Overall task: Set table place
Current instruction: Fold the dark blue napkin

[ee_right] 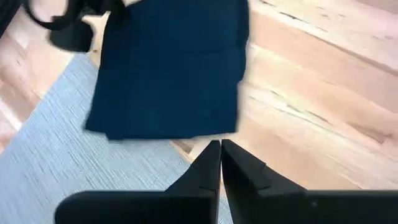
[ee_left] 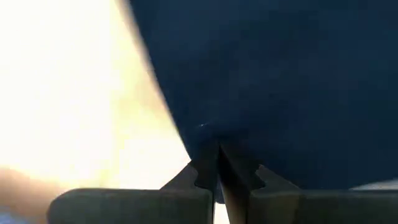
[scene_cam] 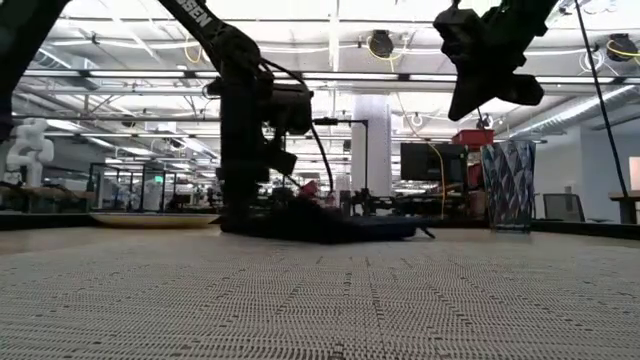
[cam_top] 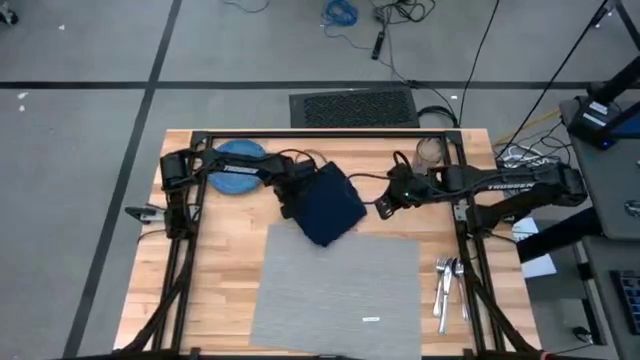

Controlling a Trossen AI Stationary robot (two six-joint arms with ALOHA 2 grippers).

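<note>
The left gripper (ee_left: 217,163) has its fingers pinched on the soft navy napkin (cam_top: 328,205) at its far-left edge. It looks light and floppy. The right gripper (ee_right: 220,155), fingers together, hovers beside it above the desk (cam_top: 225,270).

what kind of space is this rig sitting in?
Likely a robotics lab or open workshop. The low view shows exposed ceiling ducts, a monitor on a bench and a white robot arm in the background. The high view shows cables loose on a grey floor around the table.
</note>
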